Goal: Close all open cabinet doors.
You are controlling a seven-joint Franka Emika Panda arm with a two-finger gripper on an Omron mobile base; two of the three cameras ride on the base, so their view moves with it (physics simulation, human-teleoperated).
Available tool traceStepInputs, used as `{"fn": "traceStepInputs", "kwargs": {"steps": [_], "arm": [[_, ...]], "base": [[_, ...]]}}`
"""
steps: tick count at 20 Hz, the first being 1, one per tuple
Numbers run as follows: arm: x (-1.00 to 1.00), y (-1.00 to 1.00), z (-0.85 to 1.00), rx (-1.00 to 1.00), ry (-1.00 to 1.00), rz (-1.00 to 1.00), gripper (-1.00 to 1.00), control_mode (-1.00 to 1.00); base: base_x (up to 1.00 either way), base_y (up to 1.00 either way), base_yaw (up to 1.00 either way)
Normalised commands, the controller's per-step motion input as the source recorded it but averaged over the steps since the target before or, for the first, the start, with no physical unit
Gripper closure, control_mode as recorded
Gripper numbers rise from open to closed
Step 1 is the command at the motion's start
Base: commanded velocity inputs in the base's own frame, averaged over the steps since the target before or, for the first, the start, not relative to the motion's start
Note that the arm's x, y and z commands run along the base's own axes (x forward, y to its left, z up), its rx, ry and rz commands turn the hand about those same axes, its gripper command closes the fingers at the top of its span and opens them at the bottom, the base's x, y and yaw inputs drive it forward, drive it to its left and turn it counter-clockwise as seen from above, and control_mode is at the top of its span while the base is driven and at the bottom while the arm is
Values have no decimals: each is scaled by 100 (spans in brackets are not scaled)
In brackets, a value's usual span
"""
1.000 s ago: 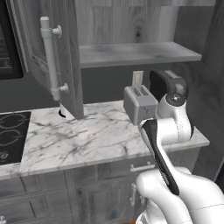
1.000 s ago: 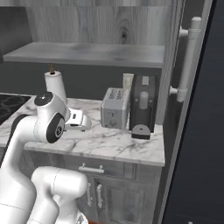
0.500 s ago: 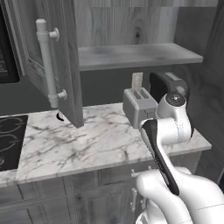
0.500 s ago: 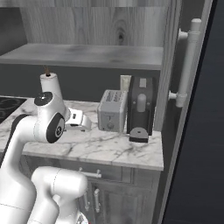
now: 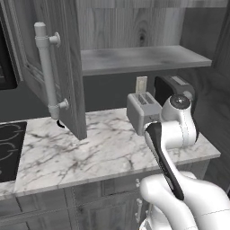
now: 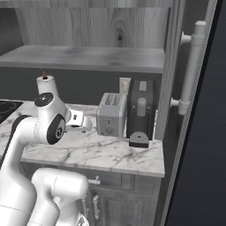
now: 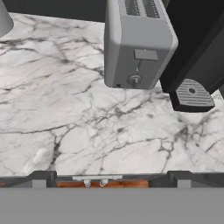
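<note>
Cabinet doors: two stand open above the marble surface [image 5: 90,152], one at each end of the wall cabinet. The left door [image 5: 67,58] swings out toward the cameras in the left base view, its edge hanging over the surface, with one long pale bar handle [image 5: 47,67] on its face. The right door [image 6: 174,75] shows in the right base view, also swung outward, with its own single bar handle [image 6: 192,66] fixed by two short posts. Between the two doors lies one open shelf [image 5: 139,58] with a wood-grain back panel.

On the surface below stand one grey two-slot toaster [image 6: 111,114] and, just beside it on the right, one black coffee machine [image 6: 141,110] with a round drip tray at its foot. One white paper-towel roll [image 6: 46,84] stands farther left, behind the arm. A black cooktop [image 5: 9,146] borders the surface at the left edge of the left base view.

The hand [image 6: 81,123] hangs high above the front edge of the surface, well apart from both doors and touching nothing. In the hand view the toaster front, with one lever and one knob, sits at the top, and the coffee machine's tray to its right. How far the fingers are spread cannot be told. Below the surface edge runs one drawer front with a short horizontal handle [image 7: 97,178].
</note>
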Motion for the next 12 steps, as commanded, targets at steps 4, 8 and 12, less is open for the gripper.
{"fn": "traceStepInputs", "kwargs": {"steps": [4,8,12], "arm": [[0,0,0,0,0,0,-100,100],[0,0,0,0,0,0,-100,100],[0,0,0,0,0,0,-100,100]], "base": [[0,-1,0],[0,0,0],[0,0,0]]}}
